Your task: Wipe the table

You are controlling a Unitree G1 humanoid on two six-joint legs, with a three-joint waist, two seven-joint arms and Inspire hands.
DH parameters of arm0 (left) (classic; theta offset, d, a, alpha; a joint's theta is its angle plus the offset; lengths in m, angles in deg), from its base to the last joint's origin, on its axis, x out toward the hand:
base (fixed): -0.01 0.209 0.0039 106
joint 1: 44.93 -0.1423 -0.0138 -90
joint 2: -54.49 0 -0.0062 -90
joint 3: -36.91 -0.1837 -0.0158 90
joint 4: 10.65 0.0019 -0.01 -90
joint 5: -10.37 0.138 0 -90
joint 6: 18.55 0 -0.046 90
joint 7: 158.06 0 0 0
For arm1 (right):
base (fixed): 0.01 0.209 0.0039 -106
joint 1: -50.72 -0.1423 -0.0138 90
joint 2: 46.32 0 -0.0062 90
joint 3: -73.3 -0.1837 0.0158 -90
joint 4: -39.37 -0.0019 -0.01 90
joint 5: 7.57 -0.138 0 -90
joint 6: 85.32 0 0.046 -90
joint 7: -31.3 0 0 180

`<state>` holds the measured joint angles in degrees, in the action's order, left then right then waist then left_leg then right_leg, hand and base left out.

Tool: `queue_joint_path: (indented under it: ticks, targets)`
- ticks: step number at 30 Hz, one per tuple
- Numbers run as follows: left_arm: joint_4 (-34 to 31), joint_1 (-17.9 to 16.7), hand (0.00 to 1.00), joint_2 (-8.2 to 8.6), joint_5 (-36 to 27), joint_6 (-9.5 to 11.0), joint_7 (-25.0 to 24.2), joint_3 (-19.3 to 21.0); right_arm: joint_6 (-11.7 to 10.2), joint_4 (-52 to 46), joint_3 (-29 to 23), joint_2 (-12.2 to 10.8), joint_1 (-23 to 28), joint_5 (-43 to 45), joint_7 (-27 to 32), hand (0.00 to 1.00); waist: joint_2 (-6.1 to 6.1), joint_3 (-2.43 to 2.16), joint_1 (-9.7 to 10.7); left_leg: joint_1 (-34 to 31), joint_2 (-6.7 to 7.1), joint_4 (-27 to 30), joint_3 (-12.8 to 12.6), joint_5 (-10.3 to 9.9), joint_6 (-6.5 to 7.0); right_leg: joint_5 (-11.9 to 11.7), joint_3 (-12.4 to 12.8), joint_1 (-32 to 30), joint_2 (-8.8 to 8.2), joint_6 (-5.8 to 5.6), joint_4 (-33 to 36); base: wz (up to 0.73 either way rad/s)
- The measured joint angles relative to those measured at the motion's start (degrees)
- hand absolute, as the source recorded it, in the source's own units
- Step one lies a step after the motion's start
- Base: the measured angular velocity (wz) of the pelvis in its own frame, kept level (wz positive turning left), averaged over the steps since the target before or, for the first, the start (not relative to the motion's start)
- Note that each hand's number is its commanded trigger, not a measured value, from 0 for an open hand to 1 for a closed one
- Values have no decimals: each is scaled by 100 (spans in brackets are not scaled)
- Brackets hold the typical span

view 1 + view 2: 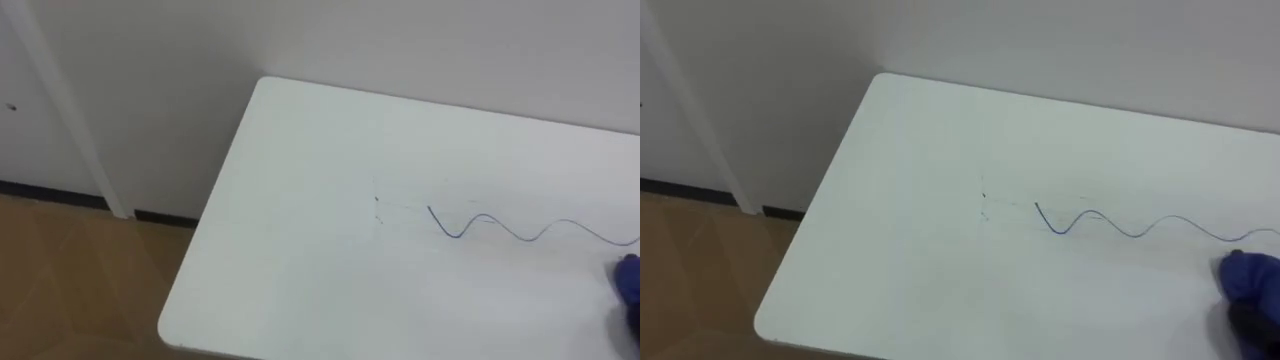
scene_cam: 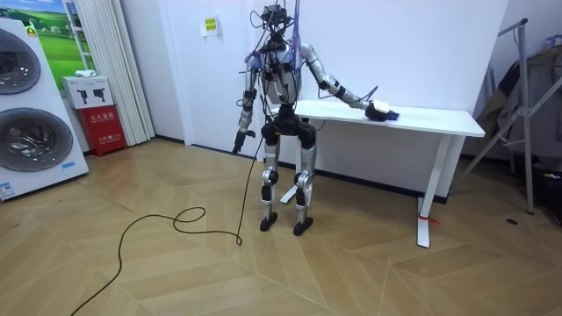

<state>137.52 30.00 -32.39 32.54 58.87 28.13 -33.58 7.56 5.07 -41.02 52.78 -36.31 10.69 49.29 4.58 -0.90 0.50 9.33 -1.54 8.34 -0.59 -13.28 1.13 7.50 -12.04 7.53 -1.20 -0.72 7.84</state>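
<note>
A white table (image 1: 300, 220) stands against the wall. A thin blue wavy line (image 1: 520, 231) is drawn across it, running from mid-table to the right, with faint marks (image 1: 377, 207) just left of its start. A blue cloth (image 1: 1248, 272) lies at the line's right end, at the view's right edge, with my right hand (image 1: 1252, 325) dark just below it. In the room view I stand at the table's left end, right arm stretched out, right hand (image 2: 374, 109) on the tabletop with the blue cloth (image 2: 388, 114). My left hand (image 2: 239, 139) hangs at my side.
The table's left edge and near corner (image 1: 175, 325) drop to a wooden floor (image 1: 70, 270). A white wall lies behind. In the room view, washing machines (image 2: 31, 105) and a red box (image 2: 98, 127) stand at the left, and a metal stand (image 2: 527, 114) at the right.
</note>
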Motion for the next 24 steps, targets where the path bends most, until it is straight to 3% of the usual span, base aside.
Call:
queue_joint_path:
  ticks: [3,6,9,12,14,17,18,20,22,24]
  targets:
    - [37,56,0,15,3,16,-46,-13,2,-11,3,-28,47,80,-1,100,18,5,40,37,3,32,-5,-13,1,-1,1,46,-4,2,5,-1]
    - [38,66,0,12,-30,31,-30,-131,79,-60,130,-53,11,254,22,100,18,6,-53,43,-8,42,-65,-13,-4,-7,39,8,4,12,45,-12]
    - [40,135,0,69,-35,42,43,-329,458,-588,448,-232,3,510,47,100,29,18,-194,41,-32,42,-126,-8,-23,-29,94,-68,25,49,89,-22]
    - [261,481,0,93,-2,40,100,-806,912,-1646,1418,-705,-145,1140,-91,100,49,36,-472,28,-109,45,-366,-3,-77,-81,266,-218,101,127,174,-42]
    - [415,682,0,105,-3,38,105,-915,1088,-2244,2133,-936,-354,1609,-455,100,54,45,-617,10,-139,41,-417,12,-113,-104,276,-275,134,165,200,-19]
    - [485,878,0,115,-8,1,104,-1156,1088,-2471,3122,-1139,-1054,2039,-1077,100,9,91,-880,-18,-165,38,-394,24,-150,-115,249,-292,160,193,184,6]
    - [470,886,0,124,-8,-5,104,-1189,1080,-2471,3243,-1145,-1184,2053,-1186,100,-1,105,-916,-32,-163,37,-389,27,-155,-111,242,-294,161,198,177,21]
    - [356,803,0,138,-4,-82,92,-1157,1038,-2419,3336,-1188,-1463,2045,-1366,100,-11,118,-1056,-142,-141,45,-226,52,-156,-101,110,-301,135,195,105,37]
    - [306,561,0,129,-13,-150,104,-1121,981,-2407,3295,-1164,-1428,1906,-1283,100,-7,116,-1043,-190,-124,45,-112,76,-143,-87,-17,-288,107,173,61,38]
    - [297,353,0,122,-27,-215,105,-1076,741,-2281,3142,-1159,-1301,1537,-1146,100,10,104,-942,-219,-107,61,20,80,-136,-82,-138,-231,92,164,7,42]
